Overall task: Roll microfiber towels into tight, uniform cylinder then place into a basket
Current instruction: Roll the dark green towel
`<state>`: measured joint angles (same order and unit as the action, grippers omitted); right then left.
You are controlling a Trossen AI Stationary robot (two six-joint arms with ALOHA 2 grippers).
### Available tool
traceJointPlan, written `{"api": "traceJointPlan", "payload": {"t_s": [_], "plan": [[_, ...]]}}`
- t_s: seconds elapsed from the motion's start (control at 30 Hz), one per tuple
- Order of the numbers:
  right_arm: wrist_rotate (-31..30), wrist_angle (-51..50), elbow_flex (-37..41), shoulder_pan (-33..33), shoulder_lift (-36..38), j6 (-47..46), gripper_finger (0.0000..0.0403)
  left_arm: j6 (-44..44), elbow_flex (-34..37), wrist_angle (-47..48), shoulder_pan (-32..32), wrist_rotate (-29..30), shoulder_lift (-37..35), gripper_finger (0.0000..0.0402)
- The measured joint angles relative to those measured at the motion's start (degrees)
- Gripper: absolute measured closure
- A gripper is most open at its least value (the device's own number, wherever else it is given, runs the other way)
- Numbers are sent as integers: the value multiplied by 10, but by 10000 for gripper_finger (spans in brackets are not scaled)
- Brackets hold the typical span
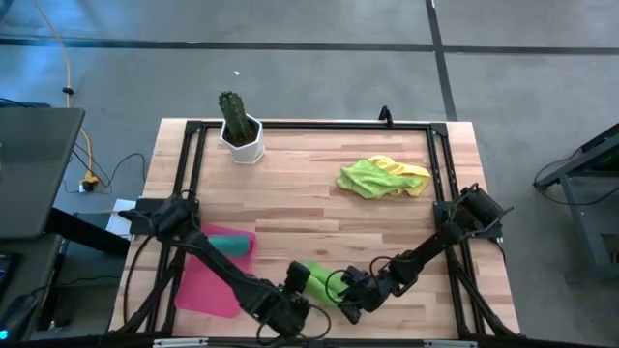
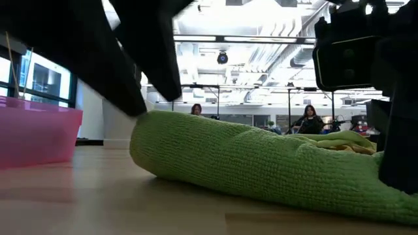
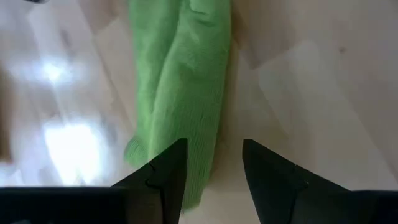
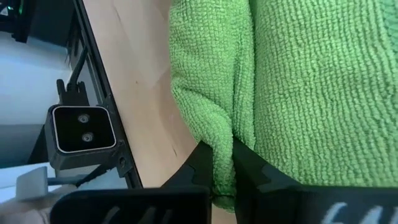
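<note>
A green towel (image 1: 315, 280), loosely rolled into a long bundle, lies on the table near its front edge (image 2: 261, 163). My left gripper (image 3: 214, 146) stands open at the roll's left end (image 3: 158, 155), one finger beside the cloth and the other over bare wood. My right gripper (image 4: 224, 149) is shut on the roll's other end. A teal rolled towel (image 1: 230, 243) lies in the pink basket (image 1: 208, 287) at the front left. A lime green and a yellow towel (image 1: 382, 178) lie crumpled at the far right. My left gripper has one finger (image 3: 165, 174) right at the end of the green roll; I cannot tell whether it touches the cloth. My right gripper pinches a thick fold of the green towel (image 4: 219, 134) between its two fingers at the roll's right end. It comes slanting down from the table's right side. The towel lies on the table.
A white pot with a cactus (image 1: 240, 130) stands at the far left. A black frame (image 1: 309, 124) runs around the table top. The pink basket's wall (image 2: 36, 134) rises just left of the roll. Bare wood lies between the roll and the crumpled towels.
</note>
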<state>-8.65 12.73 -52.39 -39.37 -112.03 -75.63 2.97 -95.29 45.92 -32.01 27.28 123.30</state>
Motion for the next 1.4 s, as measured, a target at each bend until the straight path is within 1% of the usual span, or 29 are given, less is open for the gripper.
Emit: {"api": "traceJointPlan", "payload": {"t_s": [0.07, 0.2, 0.3, 0.37, 0.43, 0.5, 0.57, 0.7, 0.83, 1.0, 1.13, 1.27, 1.4], "plan": [[-7, 1, 0, -1, 0, 0, 396, -16, 0, 4, 7, -1, 11, 256], [-11, 1, 0, -2, 0, 9, 396, -37, 0, 6, 17, 33, 29, 256], [-12, 0, 0, -2, 0, 10, 396, -37, 0, 9, 26, 22, 36, 257], [-12, 0, 0, -3, 0, 10, 396, -37, 1, 26, 31, 22, 38, 257], [-13, 0, -1, -4, 0, 11, 396, -37, 0, 27, 36, 29, 37, 257], [-14, 0, -1, -5, 0, 10, 396, -37, 0, 27, 45, 23, 37, 257], [-17, 0, -1, -7, 0, 11, 396, -37, 0, 28, 55, -3, 37, 257], [-31, 0, -1, -12, 0, 12, 396, -37, -1, 26, 74, -77, 47, 257], [-37, -2, -1, -15, 0, 13, 396, -28, -2, 25, 83, -110, 57, 257], [-38, -4, -1, -14, 0, 47, 396, 50, -2, 27, 87, -179, 58, 261], [-38, -5, -1, -6, 0, 104, 396, 124, -3, 26, 82, -253, 56, 286], [-33, -6, -1, 6, 1, 169, 391, 152, -2, 13, 81, -344, 56, 319], [-39, -10, -1, 14, 6, 245, 380, 155, 0, -13, 84, -423, 57, 352]]}}
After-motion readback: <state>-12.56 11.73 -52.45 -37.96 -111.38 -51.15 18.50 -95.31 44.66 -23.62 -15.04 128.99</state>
